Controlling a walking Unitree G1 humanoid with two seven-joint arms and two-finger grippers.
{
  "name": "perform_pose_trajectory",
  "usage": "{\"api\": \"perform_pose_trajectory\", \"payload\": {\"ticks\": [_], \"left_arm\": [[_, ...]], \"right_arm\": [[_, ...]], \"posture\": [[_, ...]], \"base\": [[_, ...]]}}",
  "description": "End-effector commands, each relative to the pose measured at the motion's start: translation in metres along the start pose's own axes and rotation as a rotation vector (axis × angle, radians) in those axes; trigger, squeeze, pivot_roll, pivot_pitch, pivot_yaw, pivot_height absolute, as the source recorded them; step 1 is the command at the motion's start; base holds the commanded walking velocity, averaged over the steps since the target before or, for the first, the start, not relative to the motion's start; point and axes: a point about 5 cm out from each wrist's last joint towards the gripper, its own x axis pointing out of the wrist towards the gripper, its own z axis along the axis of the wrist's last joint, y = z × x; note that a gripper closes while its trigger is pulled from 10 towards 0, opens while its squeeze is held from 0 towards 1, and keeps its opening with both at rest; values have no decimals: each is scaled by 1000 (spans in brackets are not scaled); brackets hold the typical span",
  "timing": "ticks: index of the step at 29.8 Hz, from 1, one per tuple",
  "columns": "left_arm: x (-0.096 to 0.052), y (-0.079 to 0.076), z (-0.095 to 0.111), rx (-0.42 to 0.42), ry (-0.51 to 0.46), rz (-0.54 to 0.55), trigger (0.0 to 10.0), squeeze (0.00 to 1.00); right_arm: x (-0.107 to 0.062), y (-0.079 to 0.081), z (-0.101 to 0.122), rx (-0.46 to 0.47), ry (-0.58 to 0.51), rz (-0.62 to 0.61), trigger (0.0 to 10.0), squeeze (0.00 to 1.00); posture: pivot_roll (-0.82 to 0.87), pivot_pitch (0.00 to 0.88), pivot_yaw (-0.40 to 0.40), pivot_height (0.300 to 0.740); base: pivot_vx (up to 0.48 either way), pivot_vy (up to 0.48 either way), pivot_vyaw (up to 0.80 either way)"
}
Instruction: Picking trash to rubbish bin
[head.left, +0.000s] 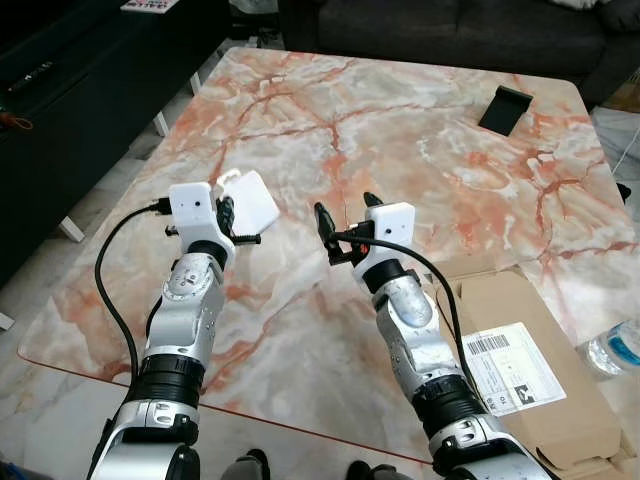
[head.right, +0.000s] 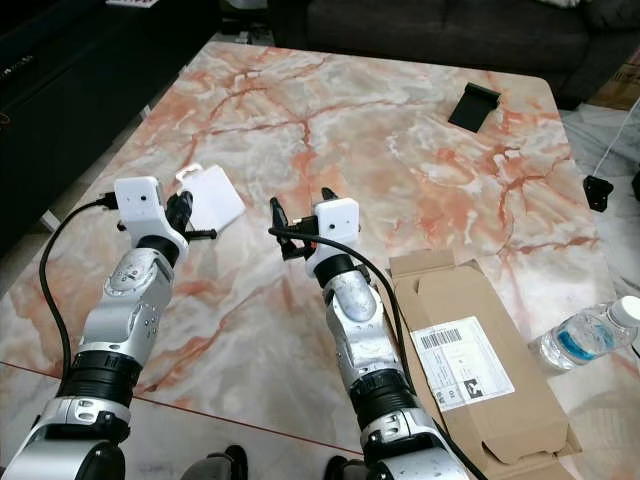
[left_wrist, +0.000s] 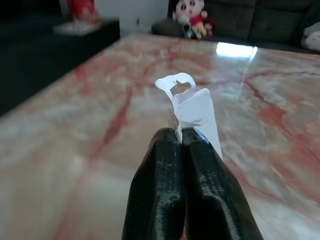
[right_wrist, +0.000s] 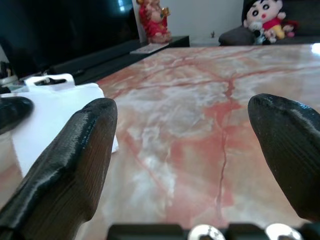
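A flattened brown cardboard box (head.right: 480, 360) with a white barcode label lies at the near right edge of the orange-veined marble counter (head.left: 380, 130). Just beside it stands a clear plastic water bottle (head.right: 588, 333). A small black stand (head.left: 504, 107) sits far right. A dark sofa (head.left: 450, 30) stands beyond.

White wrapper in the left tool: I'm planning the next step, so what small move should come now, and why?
Probably lift the left tool a little. Its fingers are shut on the white wrapper, just above the marble table, so the grasp looks done. The right tool is open and holds nothing.
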Motion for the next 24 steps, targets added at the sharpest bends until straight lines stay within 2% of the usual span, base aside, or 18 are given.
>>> {"api": "perform_pose_trajectory", "payload": {"ticks": [1, 4, 7, 21, 24], "left_arm": [[-3, -1, 5, 54, -45, -1, 10000, 0], [-7, -3, 6, 154, -85, -4, 10000, 0], [-12, -3, 8, 212, -146, 4, 10000, 0], [-16, -2, 10, 235, -199, 18, 10000, 0], [-15, -8, 12, 227, -209, -11, 10000, 0]], "right_arm": [[3, 0, 6, 13, -31, -10, 10000, 0], [4, -3, 10, 58, -55, -39, 10000, 0], [5, -5, 15, 76, -85, -47, 10000, 0], [7, -7, 19, 80, -103, -48, 10000, 0], [6, -7, 18, 89, -104, -54, 10000, 0]], "posture": [[121, 155, 3, 740], [123, 150, 5, 740], [121, 149, 1, 740], [118, 139, 1, 740], [110, 126, 3, 740]], "base": [[0, 0, 0], [0, 0, 0], [0, 0, 0], [0, 0, 0], [-85, 0, 0]]}}
